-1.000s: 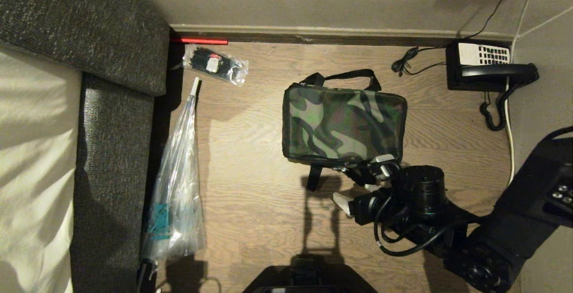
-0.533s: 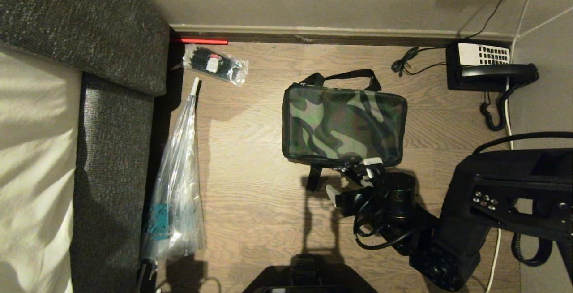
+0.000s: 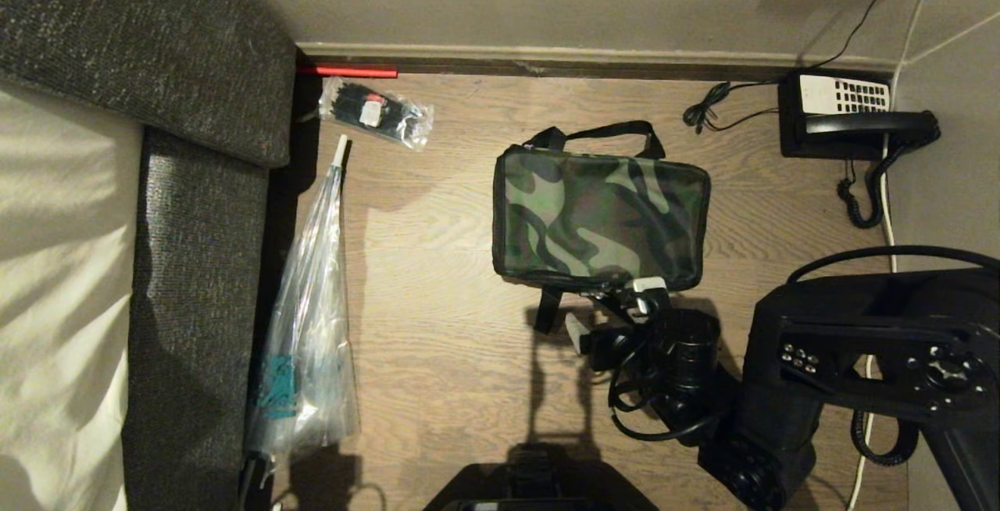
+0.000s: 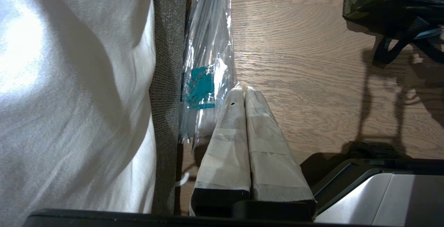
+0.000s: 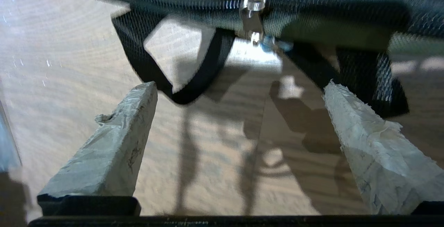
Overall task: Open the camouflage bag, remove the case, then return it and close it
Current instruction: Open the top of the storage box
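The camouflage bag (image 3: pixel 598 218) lies flat and closed on the wooden floor, one black handle at its far side and a black strap (image 3: pixel 549 309) hanging off its near edge. My right gripper (image 3: pixel 613 310) hovers just off that near edge, open, with nothing between its taped fingers. In the right wrist view the gripper (image 5: pixel 239 88) faces the bag's side, where a metal zipper pull (image 5: pixel 252 18) hangs ahead of it beside the strap loop (image 5: pixel 187 77). My left gripper (image 4: pixel 244 91) stays parked low by the bed, shut and empty. The case is hidden from view.
A black telephone (image 3: pixel 851 116) with a coiled cord sits at the far right against the wall. A long clear plastic umbrella (image 3: pixel 308 323) and a small plastic packet (image 3: pixel 375 112) lie along the grey upholstered bed edge (image 3: pixel 195 261) on the left.
My right arm has swung in from the right and folded. Its gripper has slid a little left along the bag's near edge and stays open. The bag has not moved.
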